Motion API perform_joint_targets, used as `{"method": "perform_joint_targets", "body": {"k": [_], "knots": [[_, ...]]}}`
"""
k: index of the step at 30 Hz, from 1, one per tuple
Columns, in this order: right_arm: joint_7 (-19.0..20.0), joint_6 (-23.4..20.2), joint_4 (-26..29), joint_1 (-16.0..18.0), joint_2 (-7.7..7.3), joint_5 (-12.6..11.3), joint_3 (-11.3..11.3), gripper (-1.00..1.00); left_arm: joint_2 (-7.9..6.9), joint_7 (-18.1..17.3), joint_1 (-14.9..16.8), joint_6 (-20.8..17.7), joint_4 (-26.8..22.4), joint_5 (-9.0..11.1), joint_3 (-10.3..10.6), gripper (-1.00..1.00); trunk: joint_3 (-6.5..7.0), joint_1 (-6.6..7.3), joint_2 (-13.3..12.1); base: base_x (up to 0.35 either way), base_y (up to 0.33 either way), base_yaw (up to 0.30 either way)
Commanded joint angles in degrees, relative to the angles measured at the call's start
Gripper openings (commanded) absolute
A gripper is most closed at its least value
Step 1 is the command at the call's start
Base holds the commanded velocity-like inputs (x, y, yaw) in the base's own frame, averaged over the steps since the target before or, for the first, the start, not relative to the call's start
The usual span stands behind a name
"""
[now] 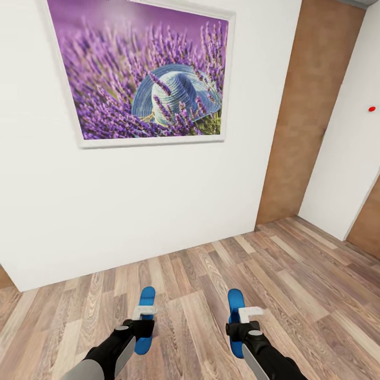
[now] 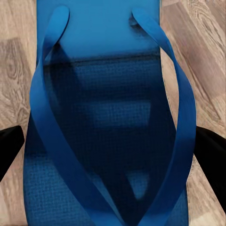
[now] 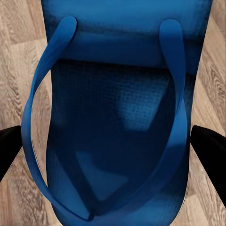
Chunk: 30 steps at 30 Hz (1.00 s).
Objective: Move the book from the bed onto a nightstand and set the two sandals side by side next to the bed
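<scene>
I hold a blue sandal in each hand above the wood floor. The left sandal is clamped by my left gripper. In the left wrist view the sandal with its straps lies between the black fingers. The right sandal is in my right gripper, and the right wrist view has that sandal squeezed between dark fingers. The bed, the book and the nightstand are out of view.
A white wall with a framed lavender picture stands straight ahead. A brown wooden door is at the right, beside another white wall. Light plank floor stretches to the right.
</scene>
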State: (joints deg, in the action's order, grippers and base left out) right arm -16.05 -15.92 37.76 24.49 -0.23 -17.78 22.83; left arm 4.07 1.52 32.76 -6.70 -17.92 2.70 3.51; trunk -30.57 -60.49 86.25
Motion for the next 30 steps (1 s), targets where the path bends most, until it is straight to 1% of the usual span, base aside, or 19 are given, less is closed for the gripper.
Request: {"method": "perform_joint_targets", "body": {"k": [1, 20, 24, 30], "knots": [[-0.49, -0.25, 0.12, 0.03, -0.07, -0.41, 0.29, -1.00, -0.02, 0.12, 0.03, -0.32, -0.10, 0.27, 0.36, -1.00, -0.06, 0.00, 0.03, -0.005, 0.000, 0.255], [-0.47, -0.25, 0.12, 0.03, -0.12, -0.41, 0.28, -1.00, 0.13, 0.23, 0.03, -0.33, -0.10, 0.26, 0.43, -1.00, -0.06, 0.00, 0.03, -0.001, 0.000, 0.257], [-0.43, -0.25, 0.12, -0.03, -0.12, -0.41, 0.28, -1.00, 0.15, 0.27, 0.03, -0.33, -0.10, 0.22, 0.44, -1.00, 0.66, 0.88, -1.57, 0.000, 0.000, 0.172], [-0.39, -0.25, 0.12, -0.05, -0.12, -0.41, 0.28, -1.00, 0.15, 0.39, 0.03, -0.33, -0.10, 0.21, 0.45, -1.00, 1.74, 2.20, -3.98, 0.000, 0.000, 0.039]]}}
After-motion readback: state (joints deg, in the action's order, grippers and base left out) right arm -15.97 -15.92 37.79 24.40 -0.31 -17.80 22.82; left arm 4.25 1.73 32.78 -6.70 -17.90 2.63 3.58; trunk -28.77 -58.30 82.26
